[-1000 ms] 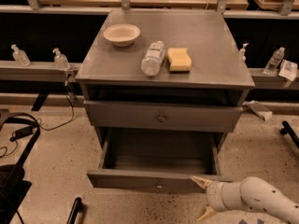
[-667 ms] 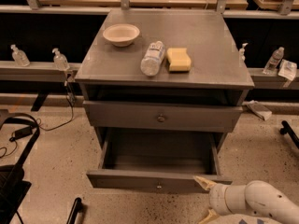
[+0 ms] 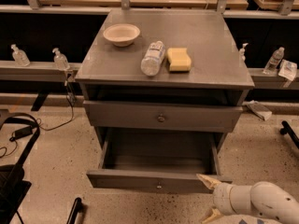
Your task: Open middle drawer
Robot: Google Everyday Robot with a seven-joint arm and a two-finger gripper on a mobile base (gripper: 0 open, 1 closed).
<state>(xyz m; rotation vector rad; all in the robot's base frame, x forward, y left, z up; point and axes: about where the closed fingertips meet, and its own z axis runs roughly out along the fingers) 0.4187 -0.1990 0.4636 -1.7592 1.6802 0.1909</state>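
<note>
matt grey metal middle drawer (image 3: 135,179), smooth cream plastic gripper (image 3: 203,198) at its right front corner; clear plastic bottle (image 3: 153,58)

White, rounded arm (image 3: 264,203) — glossy, jointed — ends lower right in tan-fingered end effector (image 3: 204,197).

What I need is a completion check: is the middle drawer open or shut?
Open. The middle drawer is pulled out, its tray showing; the gripper sits open by its front's right end.
</note>
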